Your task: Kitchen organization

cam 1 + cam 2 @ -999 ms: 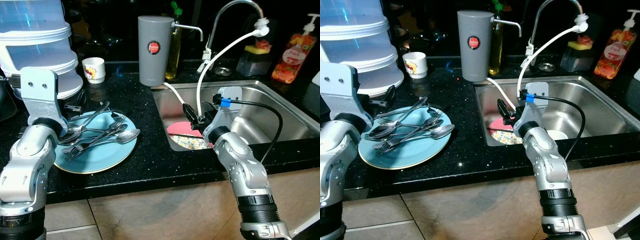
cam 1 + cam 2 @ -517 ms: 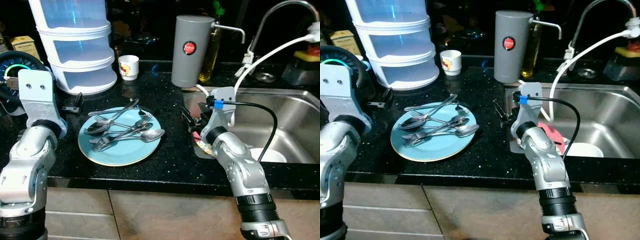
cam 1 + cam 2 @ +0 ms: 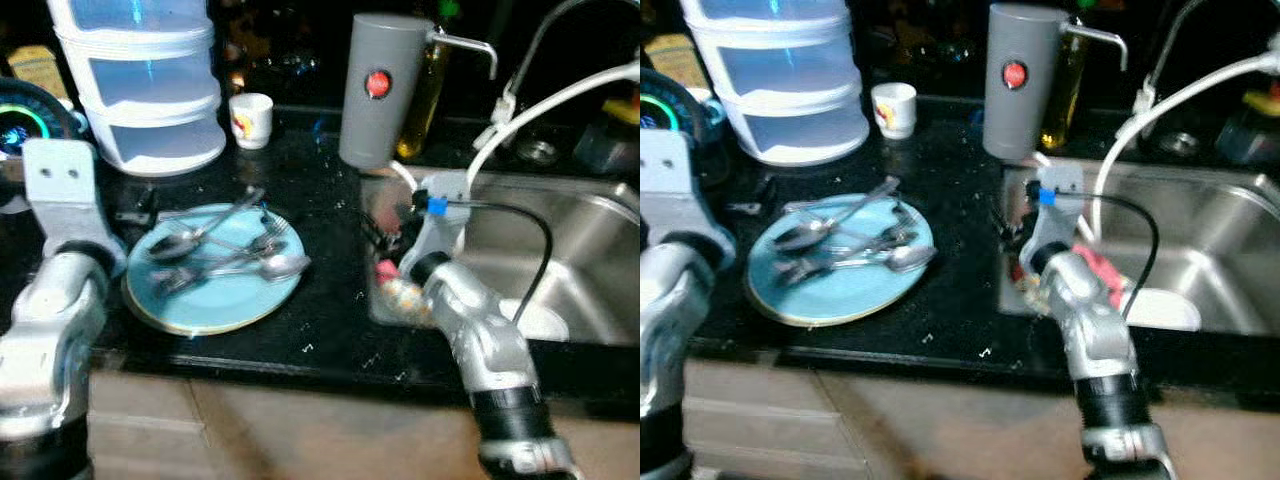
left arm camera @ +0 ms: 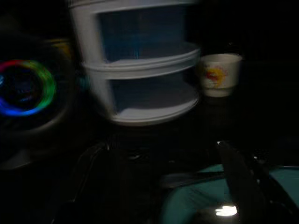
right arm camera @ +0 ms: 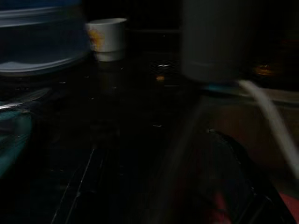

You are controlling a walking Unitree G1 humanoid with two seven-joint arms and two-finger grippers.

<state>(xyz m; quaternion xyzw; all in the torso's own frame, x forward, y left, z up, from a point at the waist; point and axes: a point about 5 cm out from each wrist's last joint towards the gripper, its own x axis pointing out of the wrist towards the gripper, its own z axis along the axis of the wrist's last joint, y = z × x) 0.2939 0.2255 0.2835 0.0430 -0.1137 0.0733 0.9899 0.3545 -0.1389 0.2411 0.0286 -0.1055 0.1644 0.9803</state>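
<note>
A black speckled surface [image 3: 320, 320] is running across the blurred head views, with a stainless steel sink [image 3: 590, 250] sitting at its 3 o'clock end. At 11 o'clock a white three-tier stack of drawers [image 3: 135, 80] is standing against the back. One tall grey cylinder container [image 3: 375, 90] with a red dot is standing at 12 o'clock, just beside the sink's back corner, with a bottle of yellow liquid [image 3: 425, 75] close behind it. One curved faucet [image 3: 530, 60] is rising over the sink, and a white hose [image 3: 540, 110] is arching down from it.

One round light-blue plate [image 3: 212, 300] is lying toward 9 o'clock on the surface, carrying a loose pile of forks and spoons [image 3: 225, 250]; the blur is keeping me from counting them. One small white cup [image 3: 250, 118] with a red and yellow print is standing between the drawers and the grey container. A dial with a glowing coloured ring [image 4: 25, 86] is sitting at the far 9 o'clock edge.

The right claw [image 3: 382, 232] is hanging over the sink's near-left corner, above something pink [image 3: 388, 270] and a patterned item in the basin; how far its fingers are parted I cannot tell, and it is not visibly gripping anything. The left claw [image 4: 173, 186] is hovering just beside the plate's 9 o'clock rim, its two dark fingers [image 4: 238, 179] spread wide and holding nothing.
</note>
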